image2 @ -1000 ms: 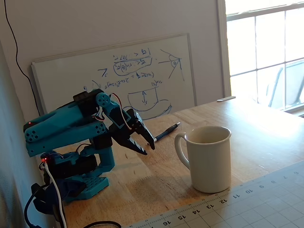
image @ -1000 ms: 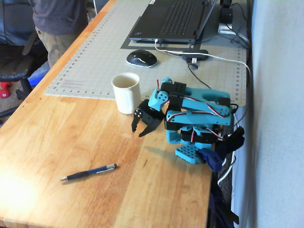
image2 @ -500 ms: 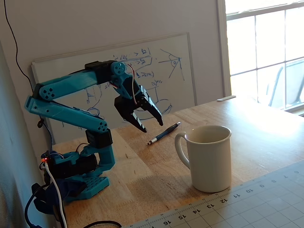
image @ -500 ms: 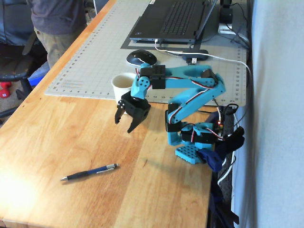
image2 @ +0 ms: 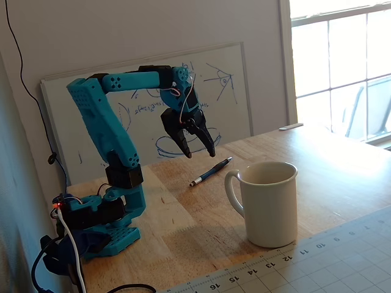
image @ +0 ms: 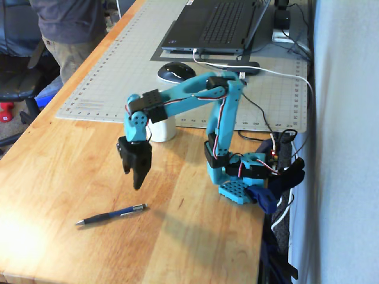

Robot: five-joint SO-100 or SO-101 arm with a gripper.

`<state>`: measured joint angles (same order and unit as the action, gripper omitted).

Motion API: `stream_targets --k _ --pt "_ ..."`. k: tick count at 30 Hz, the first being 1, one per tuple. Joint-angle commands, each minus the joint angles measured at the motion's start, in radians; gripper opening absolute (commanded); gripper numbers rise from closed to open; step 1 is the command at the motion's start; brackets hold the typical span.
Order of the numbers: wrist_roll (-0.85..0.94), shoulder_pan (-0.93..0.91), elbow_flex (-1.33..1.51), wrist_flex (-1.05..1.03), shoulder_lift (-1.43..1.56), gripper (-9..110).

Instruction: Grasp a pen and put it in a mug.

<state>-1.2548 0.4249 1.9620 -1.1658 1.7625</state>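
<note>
Gripper [image2: 199, 152] hangs above the table, jaws parted and empty, pointing down for a top grasp of the pen [image: 112, 215]; the mug [image2: 269, 203] waits upright.

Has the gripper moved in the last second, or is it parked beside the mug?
Yes. In a fixed view the gripper has swung away from the mug, out over the bare wood toward the pen, and hangs open above it.
</note>
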Motion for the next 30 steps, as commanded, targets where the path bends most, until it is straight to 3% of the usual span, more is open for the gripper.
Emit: stream_targets --k 1,8,16,30 --pt "-0.147 0.057 -0.204 0.012 -0.117 25" --pt "-0.299 0.094 -0.440 0.012 -0.360 25" --pt "-0.307 0.075 -0.678 0.081 -0.603 25" --pt "-0.296 -0.015 -0.681 0.109 -0.698 24"
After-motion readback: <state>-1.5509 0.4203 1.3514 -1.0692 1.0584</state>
